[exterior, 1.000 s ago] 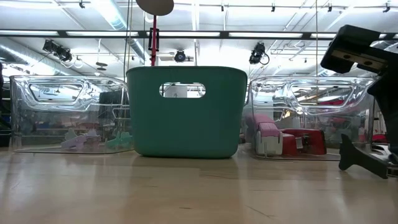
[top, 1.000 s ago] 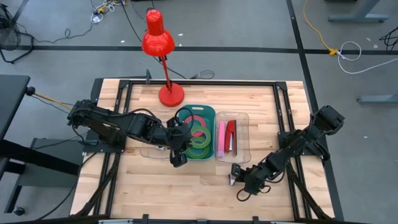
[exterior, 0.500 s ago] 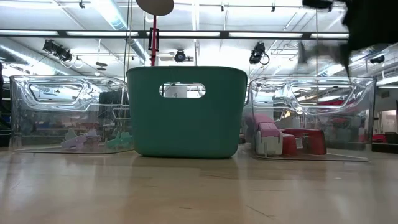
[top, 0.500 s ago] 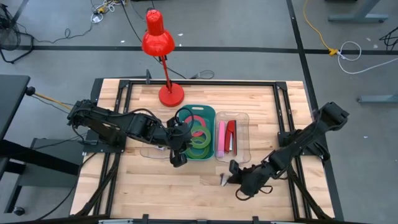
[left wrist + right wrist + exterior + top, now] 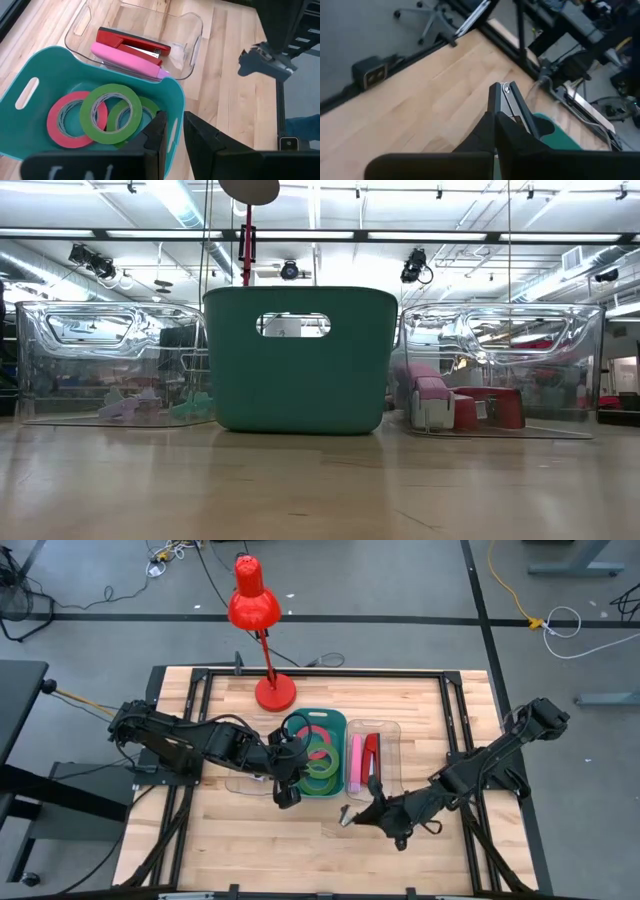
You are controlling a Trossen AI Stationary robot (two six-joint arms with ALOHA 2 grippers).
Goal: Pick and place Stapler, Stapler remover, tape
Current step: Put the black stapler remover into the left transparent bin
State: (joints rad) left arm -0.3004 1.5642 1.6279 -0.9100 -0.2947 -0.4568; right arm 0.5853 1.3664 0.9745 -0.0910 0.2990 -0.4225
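The wooden worktop [image 5: 250, 830] fills the middle of the high view. At its centre a teal bin [image 5: 338, 720] is seen, holding rolls of tape [image 5: 322, 764] in green and red. Just right of it a clear tray [image 5: 390, 730] carries a red stapler [image 5: 371, 757] and a pink one [image 5: 355, 762] side by side. A red lamp [image 5: 254, 602] stands at upper centre. The left gripper [image 5: 285, 792] is held at the teal bin's lower left corner, its jaws only narrowly apart, with nothing seen between them. The right gripper [image 5: 350, 817] is seen at lower centre, below the clear tray, clamped on what seems to be a small metal staple remover [image 5: 506, 98].
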